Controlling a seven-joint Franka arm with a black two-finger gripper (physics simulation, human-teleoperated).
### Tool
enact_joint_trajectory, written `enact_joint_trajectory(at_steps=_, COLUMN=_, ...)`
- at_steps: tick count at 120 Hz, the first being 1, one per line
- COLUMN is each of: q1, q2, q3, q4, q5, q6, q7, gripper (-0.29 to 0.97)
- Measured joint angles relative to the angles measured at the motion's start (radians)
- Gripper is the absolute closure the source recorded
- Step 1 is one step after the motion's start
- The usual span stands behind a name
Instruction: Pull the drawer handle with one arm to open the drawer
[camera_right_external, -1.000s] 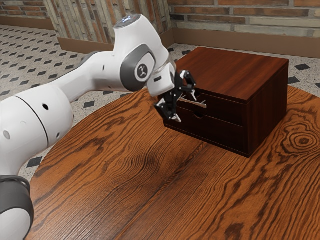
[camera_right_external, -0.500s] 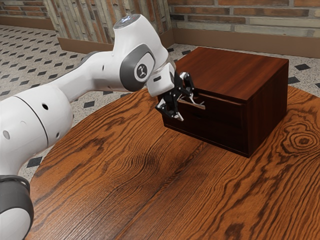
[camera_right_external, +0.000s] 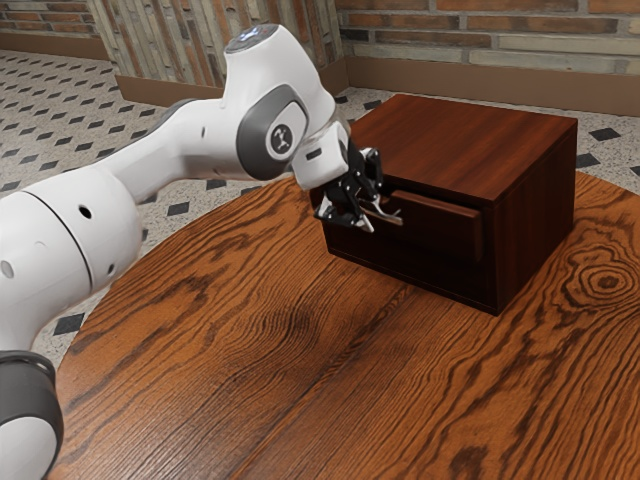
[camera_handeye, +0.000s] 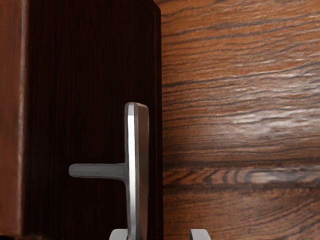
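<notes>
Wooden cabinet (camera_right_external: 470, 140) is sitting on the round table (camera_right_external: 300, 380). Its upper drawer (camera_right_external: 440, 222) is standing slightly proud of the cabinet front, and the inside is not showing. The drawer handle (camera_right_external: 392, 214) is projecting from that front near its middle. Gripper (camera_right_external: 366, 212) is straddling the handle, part open. In the wrist view the bar (camera_handeye: 136, 170) is lying against one fingertip (camera_handeye: 118, 234), with a gap to the other.
</notes>
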Motion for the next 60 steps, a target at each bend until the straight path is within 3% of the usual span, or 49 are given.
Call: enact_joint_trajectory(at_steps=60, q1=-0.006, q2=-0.094, q3=0.001, q4=-0.128, q5=0.006, q6=-0.013, q7=-0.045, gripper=0.74)
